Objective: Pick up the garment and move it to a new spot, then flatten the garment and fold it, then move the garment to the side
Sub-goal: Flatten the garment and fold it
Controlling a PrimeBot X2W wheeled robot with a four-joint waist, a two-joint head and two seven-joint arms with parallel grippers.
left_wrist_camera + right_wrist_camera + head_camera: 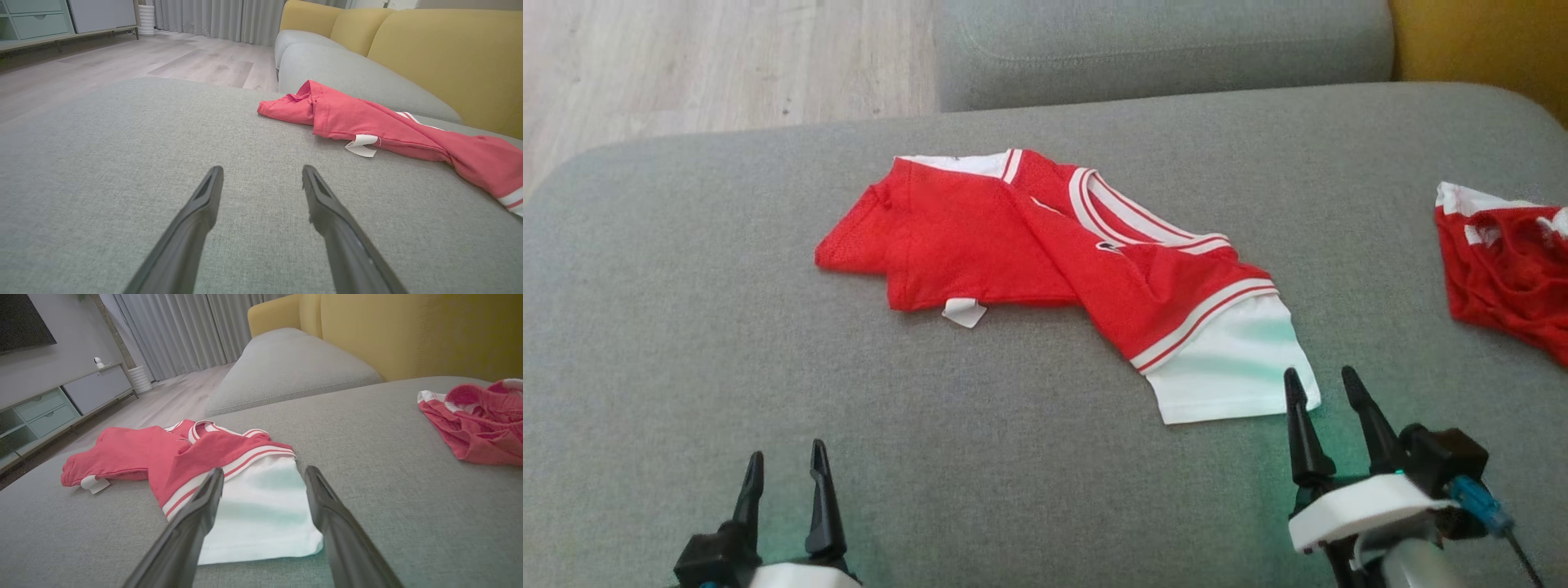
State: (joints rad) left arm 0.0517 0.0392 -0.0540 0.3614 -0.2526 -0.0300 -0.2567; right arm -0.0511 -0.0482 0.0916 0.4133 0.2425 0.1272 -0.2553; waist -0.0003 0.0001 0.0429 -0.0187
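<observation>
Red-and-white garment [1045,245] lies crumpled and partly folded over itself mid grey sofa seat [686,343], with neither tool gripping it. Left tool [786,457] is spread and empty over bare cushion, well apart from the garment; right tool [1321,377] is spread too, tips at the near corner of the white hem, can't tell if touching. A second red garment [1511,269] sits apart at the seat's right edge.
</observation>
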